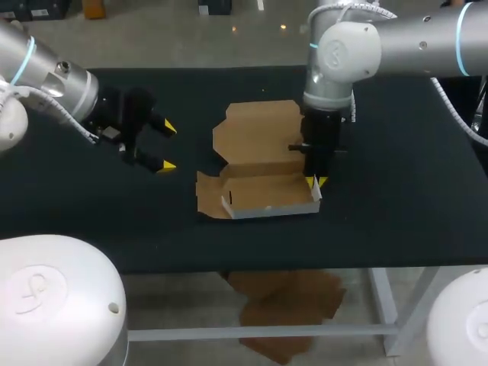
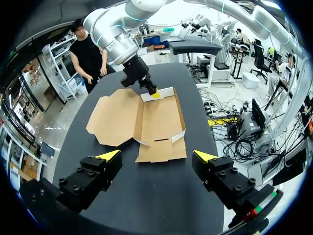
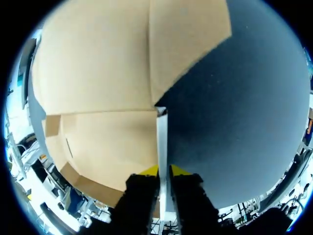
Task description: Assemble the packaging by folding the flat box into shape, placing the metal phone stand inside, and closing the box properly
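Observation:
The brown cardboard box lies open on the black table, lid panel flat at the back, shallow tray with raised walls at the front. My right gripper points down at a tilt at the tray's right end. In the right wrist view its fingers are shut on the upright white side wall, one finger inside and one outside. My left gripper hovers open to the left of the box, holding nothing. From the left wrist view, the box lies ahead of the open left gripper. No metal phone stand is in view.
The black table has bare surface to the right of the box and along the front edge. A loose brown cardboard sheet lies on the floor under the table.

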You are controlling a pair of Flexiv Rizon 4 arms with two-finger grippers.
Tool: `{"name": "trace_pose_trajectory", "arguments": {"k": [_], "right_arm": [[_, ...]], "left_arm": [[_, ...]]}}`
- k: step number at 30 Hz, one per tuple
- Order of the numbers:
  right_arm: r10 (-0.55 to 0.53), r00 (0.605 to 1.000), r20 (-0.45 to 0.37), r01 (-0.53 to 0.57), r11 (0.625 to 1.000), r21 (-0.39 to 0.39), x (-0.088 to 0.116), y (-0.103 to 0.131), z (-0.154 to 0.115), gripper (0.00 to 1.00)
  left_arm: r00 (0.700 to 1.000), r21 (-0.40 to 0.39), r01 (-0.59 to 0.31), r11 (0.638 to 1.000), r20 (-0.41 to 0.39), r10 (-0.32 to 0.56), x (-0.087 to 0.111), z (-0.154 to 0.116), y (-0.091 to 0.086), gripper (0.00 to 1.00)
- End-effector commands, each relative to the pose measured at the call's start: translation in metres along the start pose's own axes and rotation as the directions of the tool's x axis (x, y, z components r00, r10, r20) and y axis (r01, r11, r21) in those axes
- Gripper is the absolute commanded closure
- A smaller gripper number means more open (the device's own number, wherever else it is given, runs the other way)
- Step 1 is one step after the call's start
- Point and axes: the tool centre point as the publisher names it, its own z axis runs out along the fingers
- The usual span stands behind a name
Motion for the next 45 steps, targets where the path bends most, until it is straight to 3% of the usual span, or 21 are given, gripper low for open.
{"name": "trace_pose_trajectory", "arguments": {"k": [1, 22, 38, 45], "right_arm": [[0.007, 1.0, 0.005, -0.007, 1.0, -0.015, 0.001, -0.001, 0.002, 0.85], [0.117, 0.992, 0.045, -0.104, 0.968, -0.229, 0.003, -0.006, 0.007, 0.82], [0.122, 0.991, 0.049, -0.105, 0.958, -0.267, 0.004, -0.004, 0.013, 0.8], [0.133, 0.989, 0.058, -0.112, 0.954, -0.278, 0.004, -0.002, 0.014, 0.84]], "left_arm": [[1.0, -0.004, 0.001, 1.0, -0.002, -0.001, 0.0, -0.001, -0.001, 0.0], [1.0, -0.004, 0.001, 1.0, -0.002, -0.001, 0.0, -0.001, -0.001, 0.0], [1.0, -0.004, 0.001, 1.0, -0.002, -0.001, 0.0, -0.001, -0.001, 0.0], [1.0, -0.004, 0.001, 1.0, -0.002, -0.001, 0.0, -0.001, -0.001, 0.0]]}}
